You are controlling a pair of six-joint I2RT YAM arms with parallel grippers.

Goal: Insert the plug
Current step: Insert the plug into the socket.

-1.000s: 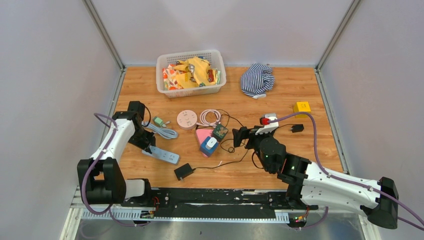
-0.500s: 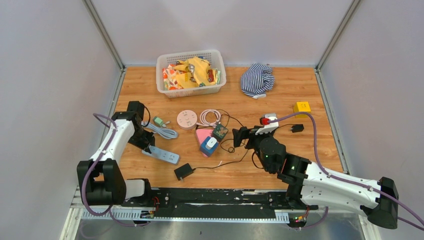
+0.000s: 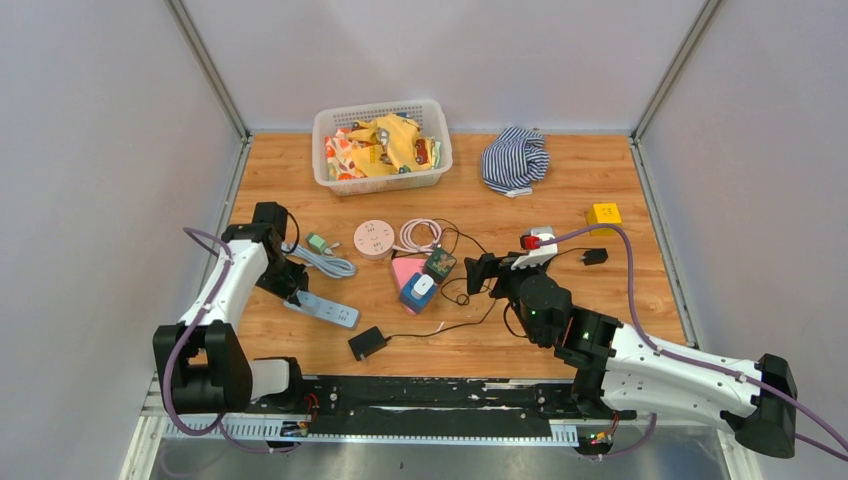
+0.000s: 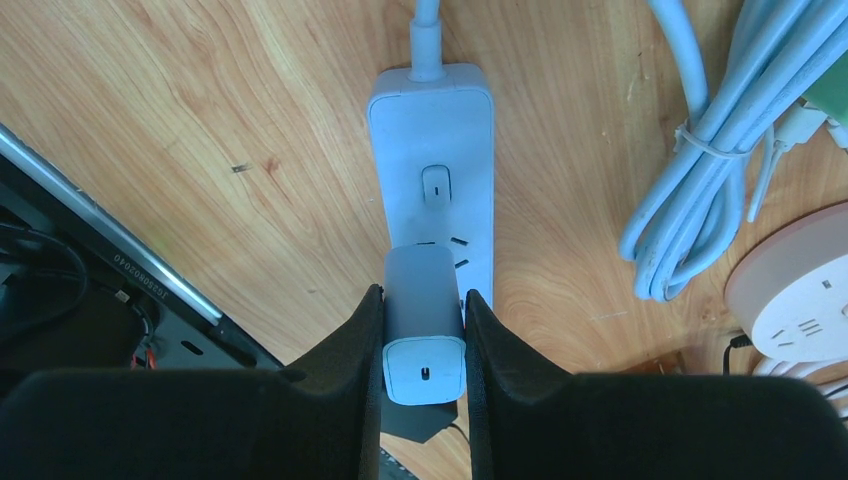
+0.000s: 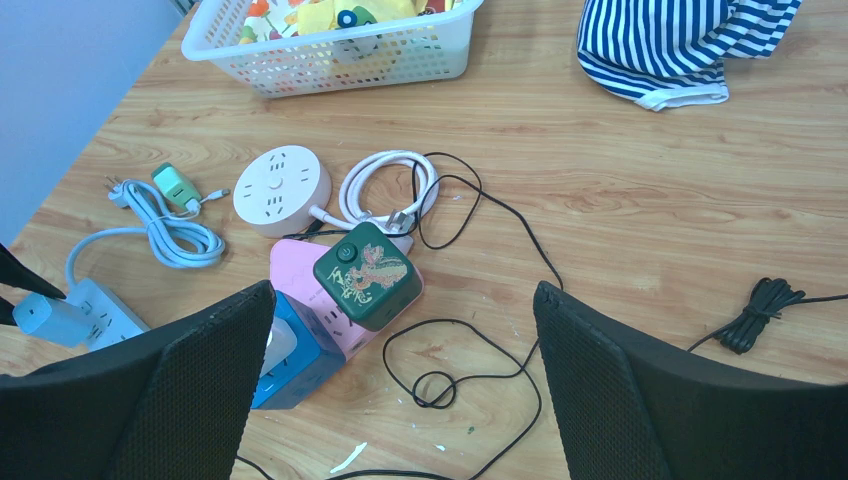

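My left gripper (image 4: 424, 335) is shut on a pale blue-grey plug (image 4: 424, 320). The plug stands on the near end of a pale blue power strip (image 4: 432, 165) lying on the wooden table, over its socket holes. In the top view the left gripper (image 3: 293, 290) sits at the strip's (image 3: 330, 312) left end. In the right wrist view the plug (image 5: 45, 318) and strip (image 5: 105, 305) show at the far left. My right gripper (image 5: 400, 380) is open and empty, hovering above a loop of black cable (image 5: 470, 350) in the table's middle.
A blue cube socket (image 3: 417, 291), a pink block (image 3: 404, 268) and a green cube (image 3: 438, 262) sit mid-table. A round white socket (image 3: 373, 239), coiled cables (image 3: 418, 235), a black adapter (image 3: 367, 343), a white basket (image 3: 382, 145), striped cloth (image 3: 515, 158) and a yellow block (image 3: 603, 214) lie around.
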